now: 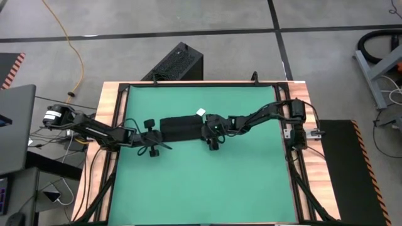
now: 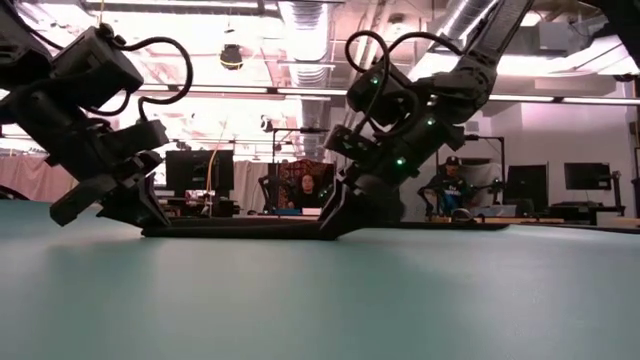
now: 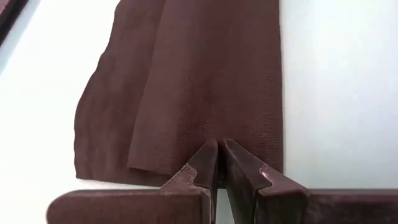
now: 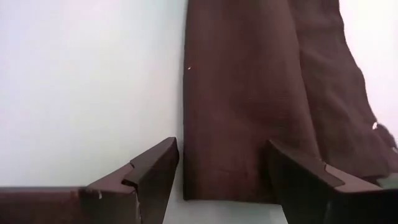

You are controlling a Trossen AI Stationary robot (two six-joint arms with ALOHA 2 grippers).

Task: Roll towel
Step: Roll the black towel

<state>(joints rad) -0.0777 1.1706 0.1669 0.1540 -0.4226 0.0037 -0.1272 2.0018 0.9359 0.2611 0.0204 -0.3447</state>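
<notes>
The black towel (image 1: 179, 127) lies folded into a long strip on the green mat (image 1: 207, 182), with its white tag (image 1: 201, 112) at the far right corner. My left gripper (image 1: 157, 135) is at the strip's left end. In the left wrist view its fingers (image 3: 208, 163) are closed together on the end edge of the towel (image 3: 205, 74). My right gripper (image 1: 211, 130) is at the strip's right end. In the right wrist view its fingers (image 4: 155, 171) are open and straddle the end of the towel (image 4: 242, 93). In the low view the towel (image 2: 240, 228) lies flat between both grippers.
A black ribbed box (image 1: 178, 63) stands on the floor beyond the table's far edge. A black frame (image 1: 110, 107) borders the mat. A laptop (image 1: 16, 125) sits at the left. People sit at desks in the room behind (image 2: 450, 185).
</notes>
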